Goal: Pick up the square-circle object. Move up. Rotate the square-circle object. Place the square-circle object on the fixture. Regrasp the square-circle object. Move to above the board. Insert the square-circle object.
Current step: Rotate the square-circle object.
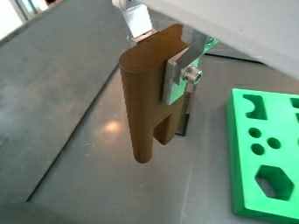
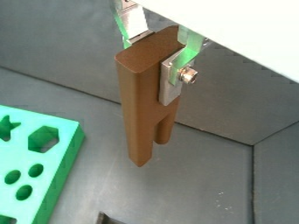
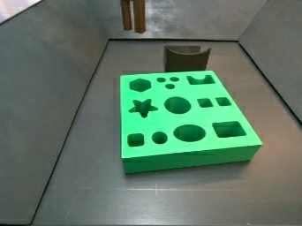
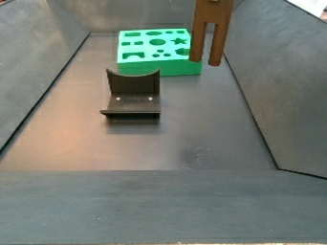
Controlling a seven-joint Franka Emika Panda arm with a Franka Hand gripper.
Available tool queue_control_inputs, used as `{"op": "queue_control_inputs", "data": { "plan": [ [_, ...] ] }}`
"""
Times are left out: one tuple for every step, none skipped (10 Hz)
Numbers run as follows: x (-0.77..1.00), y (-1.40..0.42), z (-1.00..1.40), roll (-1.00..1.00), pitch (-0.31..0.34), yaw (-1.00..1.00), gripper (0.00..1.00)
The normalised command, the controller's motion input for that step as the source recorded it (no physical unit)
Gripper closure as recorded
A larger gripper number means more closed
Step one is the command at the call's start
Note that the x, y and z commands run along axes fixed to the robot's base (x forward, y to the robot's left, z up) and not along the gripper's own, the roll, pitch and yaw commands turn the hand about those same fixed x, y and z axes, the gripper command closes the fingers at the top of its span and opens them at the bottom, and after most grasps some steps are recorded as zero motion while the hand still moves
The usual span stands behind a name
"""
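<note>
Gripper (image 1: 177, 72) is clamped on the upper end of the dark brown wood-like square-circle object (image 1: 149, 101), which hangs upright in the air, prongs down, beside the bright green board (image 1: 264, 156) and apart from the dark fixture (image 4: 130, 94). Looks rigid, light, smooth; hold flat sides.

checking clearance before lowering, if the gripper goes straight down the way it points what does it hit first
Most likely bare floor. The gripper holds the brown block upright, legs down; in both wrist views the green board sits off to the side, not beneath. Depth is unclear.
</note>
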Motion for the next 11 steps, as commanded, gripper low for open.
{"op": "queue_control_inputs", "data": {
  "plan": [
    [0.02,0.03,0.0,-0.06,0.029,-1.0,1.0],
    [0.02,0.03,0.0,-0.05,0.028,-1.0,1.0],
    [0.02,0.03,0.0,-0.06,0.031,-1.0,1.0],
    [0.02,0.02,0.0,-0.06,0.034,-1.0,1.0],
    [0.02,0.02,0.0,-0.07,0.04,-1.0,1.0],
    [0.02,0.02,0.0,-0.08,0.043,-1.0,1.0],
    [0.02,0.02,0.0,-0.1,0.055,-1.0,1.0],
    [0.02,0.02,0.0,-0.11,0.062,-1.0,1.0],
    [0.02,0.02,0.0,-0.15,0.082,-1.0,1.0],
    [0.02,0.02,0.0,-0.15,0.083,-0.78,1.0],
    [0.02,0.02,0.01,-0.15,0.081,-0.48,1.0]
  ]
}}
